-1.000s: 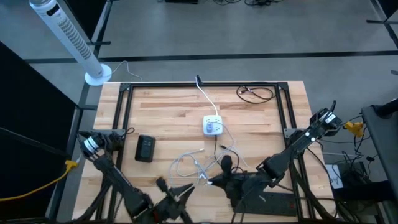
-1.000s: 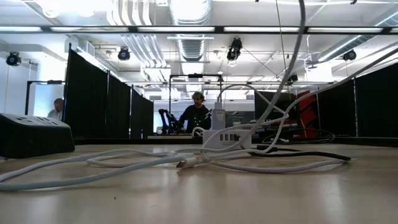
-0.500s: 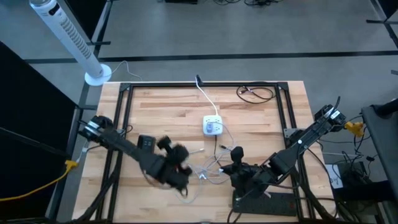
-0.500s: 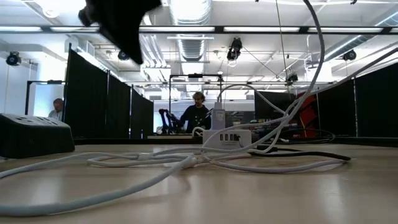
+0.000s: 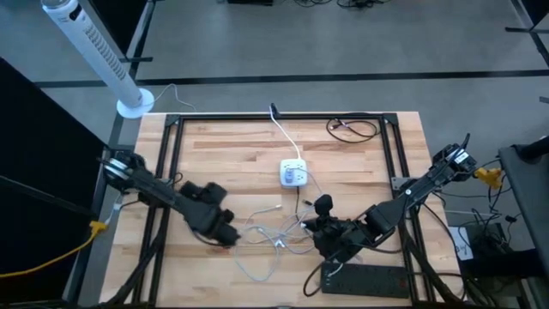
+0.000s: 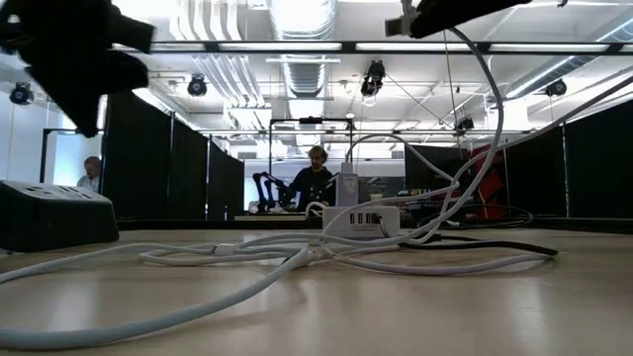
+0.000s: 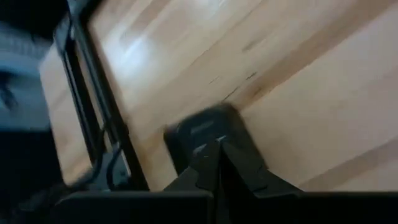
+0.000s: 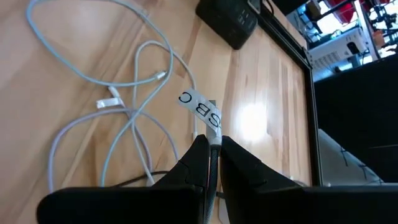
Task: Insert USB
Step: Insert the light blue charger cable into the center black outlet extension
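- Step in hand: carrying the plug. The right gripper (image 8: 211,144), lower centre of the high view, pinches a labelled white cable (image 8: 200,106).
- The left gripper (image 5: 225,233), lower left, is closed on nothing.
- Next: move the left gripper to the black box at the table's left, to steady it for the plug.

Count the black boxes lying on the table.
2: one box near the table's left side, partly covered by the left arm; one flat box at the near edge, below the right arm. Others may be hidden under the arms.
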You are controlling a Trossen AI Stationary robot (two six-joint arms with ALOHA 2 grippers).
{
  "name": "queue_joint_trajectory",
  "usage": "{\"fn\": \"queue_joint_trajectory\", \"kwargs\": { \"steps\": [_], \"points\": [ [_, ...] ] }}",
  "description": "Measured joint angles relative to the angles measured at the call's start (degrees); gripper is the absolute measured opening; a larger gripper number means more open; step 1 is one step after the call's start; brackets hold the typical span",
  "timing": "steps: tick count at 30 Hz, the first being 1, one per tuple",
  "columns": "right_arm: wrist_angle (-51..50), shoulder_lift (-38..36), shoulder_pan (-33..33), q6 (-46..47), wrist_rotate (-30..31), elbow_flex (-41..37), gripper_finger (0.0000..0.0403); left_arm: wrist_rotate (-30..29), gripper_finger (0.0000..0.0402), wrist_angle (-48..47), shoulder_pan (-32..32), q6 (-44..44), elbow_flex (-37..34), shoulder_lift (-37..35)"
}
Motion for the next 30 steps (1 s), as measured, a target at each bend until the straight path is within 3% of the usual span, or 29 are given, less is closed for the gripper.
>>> {"fn": "queue_joint_trajectory", "kwargs": {
  "steps": [5,10,14,19,30],
  "points": [
    [0.1,0.0,-0.1,0.6,0.0,-0.7,0.0012,3.9,0.0,-0.6,-6.3,-14.1,-9.6,-8.2],
    [0.6,0.1,0.1,4.5,0.0,-0.7,0.0012,8.5,0.0,-0.7,-9.8,-20.3,-17.7,-12.8],
    [0.8,0.1,0.7,7.0,0.0,-0.7,0.0012,8.8,0.0,-0.3,-9.6,-21.0,-24.1,-14.4],
    [1.3,0.2,1.7,7.2,-0.1,-0.7,0.0012,4.8,0.0,-0.1,-8.9,-19.7,-23.4,-14.1],
    [1.5,0.1,2.4,6.6,0.0,-0.7,0.0012,8.4,0.0,7.5,-4.2,-13.4,-24.8,-10.7]
  ]
}}
